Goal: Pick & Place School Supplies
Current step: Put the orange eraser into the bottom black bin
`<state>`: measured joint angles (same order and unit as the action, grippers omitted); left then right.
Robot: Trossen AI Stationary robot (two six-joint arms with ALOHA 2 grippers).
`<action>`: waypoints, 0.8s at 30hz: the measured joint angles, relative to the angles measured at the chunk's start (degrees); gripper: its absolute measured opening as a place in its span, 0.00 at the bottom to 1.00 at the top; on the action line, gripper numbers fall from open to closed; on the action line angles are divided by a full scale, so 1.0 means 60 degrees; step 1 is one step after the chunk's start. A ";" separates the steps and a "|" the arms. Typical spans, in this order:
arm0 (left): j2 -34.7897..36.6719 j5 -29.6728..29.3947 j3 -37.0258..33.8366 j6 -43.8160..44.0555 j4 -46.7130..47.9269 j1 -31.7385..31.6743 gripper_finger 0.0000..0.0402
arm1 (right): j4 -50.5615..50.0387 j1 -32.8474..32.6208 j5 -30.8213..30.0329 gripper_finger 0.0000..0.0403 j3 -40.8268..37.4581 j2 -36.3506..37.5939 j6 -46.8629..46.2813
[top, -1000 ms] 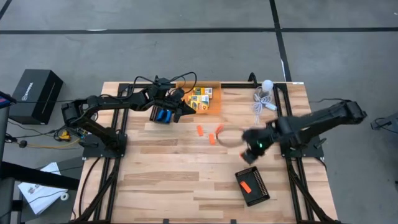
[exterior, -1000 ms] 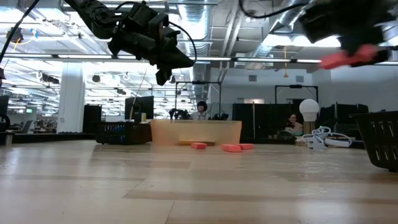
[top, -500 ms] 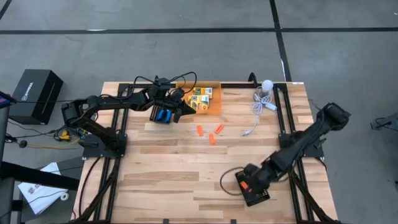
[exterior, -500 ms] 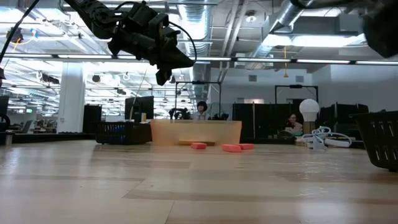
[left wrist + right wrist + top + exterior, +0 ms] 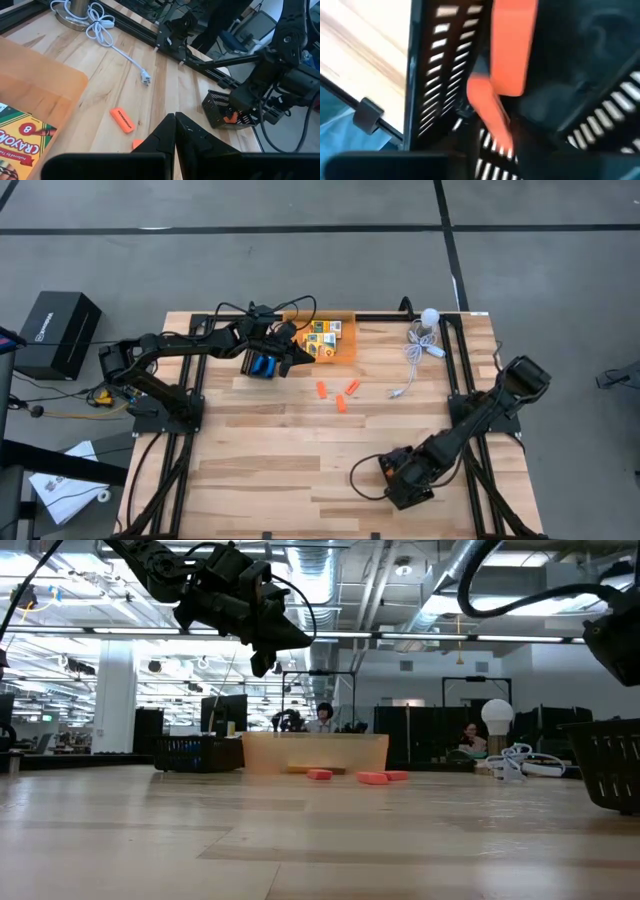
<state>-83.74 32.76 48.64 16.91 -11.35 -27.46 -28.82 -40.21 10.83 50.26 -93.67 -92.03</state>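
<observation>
Two orange sticks (image 5: pixel 506 60) sit in our black tray (image 5: pixel 408 480), under our right gripper (image 5: pixel 400 473). Its fingers are slightly apart; we cannot tell whether they are moving. Our left gripper (image 5: pixel 300 356) is pressed together near the crayon boxes (image 5: pixel 324 334).

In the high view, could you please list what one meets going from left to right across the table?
Blue-handled pliers under the left hand → crayon boxes → orange sticks → white cable; nearer the front, the right hand sits over the black tray.

An open-plan lab: exposed ceiling ducts (image 5: pixel 400 580), desks with people (image 5: pixel 322 718).
</observation>
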 joint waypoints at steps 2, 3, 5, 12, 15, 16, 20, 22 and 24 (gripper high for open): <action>0.0000 0.0010 0.0000 0.0002 -0.0004 0.0001 0.00 | -0.0075 0.0000 0.0024 0.33 0.0003 0.0033 -0.0004; 0.0000 0.0010 0.0000 0.0004 -0.0004 0.0001 0.00 | -0.0148 -0.0011 0.0035 0.38 0.0004 0.0053 0.0002; 0.0000 0.0010 0.0000 0.0004 -0.0004 -0.0001 0.00 | -0.0187 -0.0086 0.0064 0.45 -0.0002 0.0129 0.0038; 0.0000 0.0006 0.0000 0.0004 -0.0027 0.0001 0.00 | -0.0275 -0.0168 -0.0806 0.54 0.0004 0.0843 0.0001; 0.0000 0.0003 0.0000 -0.0007 -0.0080 0.0000 0.00 | -0.0663 -0.0085 -0.2263 0.51 0.0004 0.1507 0.0051; 0.0000 0.0003 0.0000 -0.0004 -0.0117 0.0003 0.00 | -0.0849 -0.0017 -0.2790 0.50 0.0004 0.1739 0.0074; 0.0002 0.0068 0.0000 0.0085 -0.0814 0.0003 0.00 | -0.1589 0.0390 -0.5187 0.44 0.0004 0.2813 0.0116; 0.0004 0.0112 0.0000 0.0447 -0.1469 0.0000 0.00 | -0.1810 0.0698 -0.6246 0.42 0.0004 0.3296 0.0327; 0.0004 0.0112 0.0000 0.0765 -0.2088 -0.0001 0.00 | -0.1845 0.1166 -0.6946 0.40 0.0004 0.3715 0.0949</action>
<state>-83.72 33.43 48.64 21.50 -23.88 -27.46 -39.89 -33.21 -30.84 50.28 -71.37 -86.33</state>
